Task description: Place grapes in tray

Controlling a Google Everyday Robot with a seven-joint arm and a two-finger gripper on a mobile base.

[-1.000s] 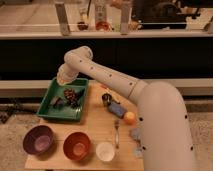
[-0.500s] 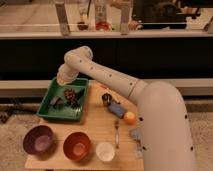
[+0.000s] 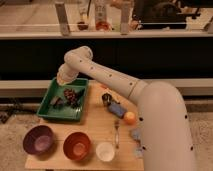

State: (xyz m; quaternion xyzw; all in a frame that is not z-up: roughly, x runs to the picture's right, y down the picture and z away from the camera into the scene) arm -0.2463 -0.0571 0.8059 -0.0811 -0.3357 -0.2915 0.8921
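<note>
Item: gripper (image 3: 66,85). It sits at the end of the arm, well above the far half of the tray (image 3: 46,103). Clenched or released: I cannot tell from here, as the wrist hides it.

Item: grapes (image 3: 70,95). A dark knobbly bunch directly under the gripper, inside the tray and resting on or very near its floor. I can't make out whether the gripper touches them.

Item: dark lump (image 3: 55,101). Also in the tray, below the gripper and to its left as I look, just beside the grapes.

Item: table (image 3: 95,131). On it, well apart from the gripper:
- purple bowl (image 3: 39,140) and orange bowl (image 3: 76,145), on the near side past the tray's front rim
- white cup (image 3: 105,151), beside the orange bowl
- orange ball (image 3: 130,118), off to the right
- small blue thing (image 3: 116,109), off to the right

Risks, as I judge them:
1. If the grapes are gripped, a lift before letting go would carry them out of the tray again.
2. If stems snag on letting go, the bunch could drag up the sloping side and spill over the rim.
3. A sideways withdrawal could knock the lump or nudge the tray, if the gripper were first lowered close to both.
4. A swing of the broad forearm could sweep the items on the right.
</note>
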